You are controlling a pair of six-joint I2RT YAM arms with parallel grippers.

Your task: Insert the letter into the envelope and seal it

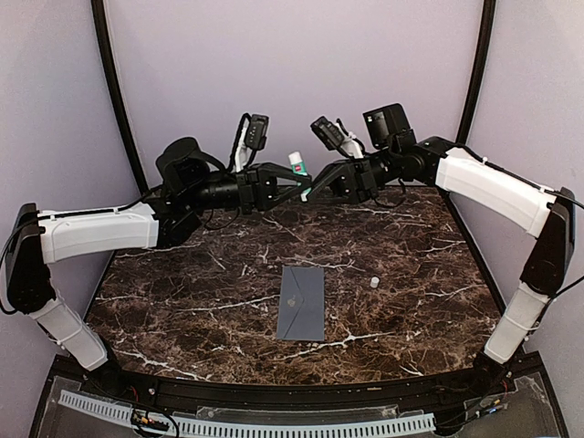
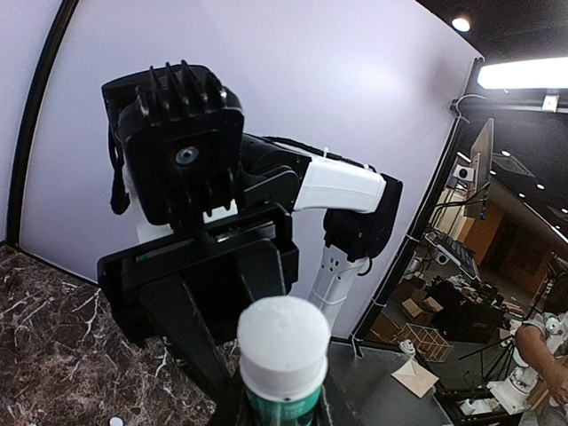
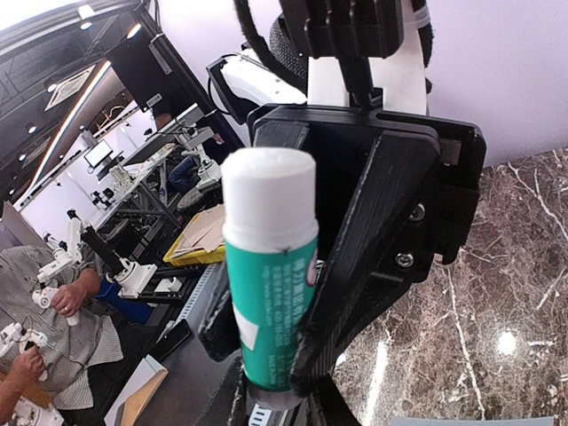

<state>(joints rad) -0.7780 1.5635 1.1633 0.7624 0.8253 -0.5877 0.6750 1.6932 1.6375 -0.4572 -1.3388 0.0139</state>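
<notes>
- Left tool (image 1: 299, 185) and right tool (image 1: 321, 185) are both up over the back of the counter (image 1: 182, 301), each clamped on the same glue stick (image 1: 297, 164).
- Envelope (image 1: 303, 303) lies flat mid-counter.

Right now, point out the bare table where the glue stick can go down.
Widest bare marble: left of the envelope, out to the table edge. Right of it, a small white piece breaks up the room. The far edge is crowded overhead: left gripper and right gripper both clamp the glue stick there.
</notes>
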